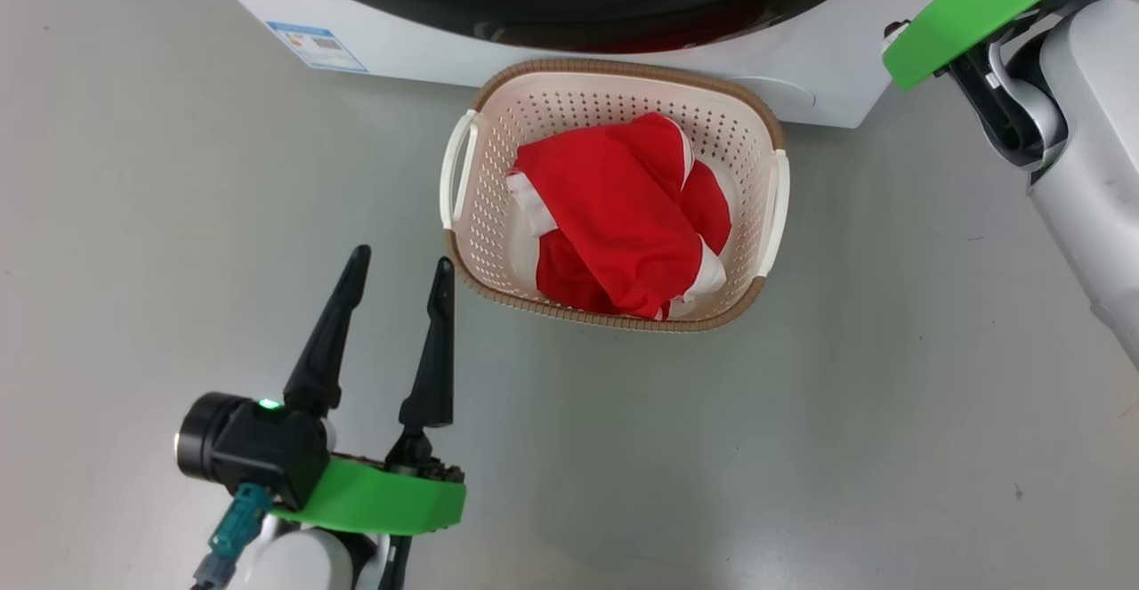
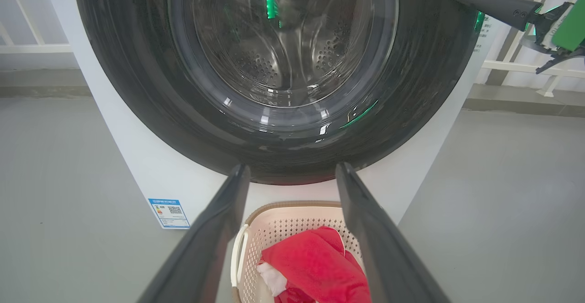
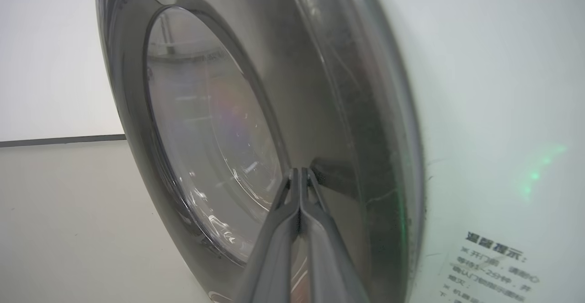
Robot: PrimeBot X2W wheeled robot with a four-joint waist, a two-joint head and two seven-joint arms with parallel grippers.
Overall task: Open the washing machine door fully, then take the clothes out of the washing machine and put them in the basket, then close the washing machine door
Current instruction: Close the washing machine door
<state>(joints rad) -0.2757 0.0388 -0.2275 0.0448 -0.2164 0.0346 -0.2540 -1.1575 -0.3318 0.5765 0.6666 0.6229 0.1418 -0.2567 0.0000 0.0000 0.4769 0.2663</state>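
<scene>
Washing machine door (image 2: 281, 65) sits flat against the washing machine (image 2: 178, 179), seemingly closed. Right gripper (image 3: 300, 171), fingers together, tips touching the door's black rim at its right edge: nearer arm. Left gripper (image 1: 401, 257), fingers apart, empty, near left of basket (image 1: 614, 69); clothes (image 1: 623, 207) inside.

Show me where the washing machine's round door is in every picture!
Head view: the washing machine door is the black curve along the top edge.
Left wrist view: big, upper middle, above the basket.
Right wrist view: seen from the side, across the middle.
Shared landmark: the white washing machine around it.
</scene>
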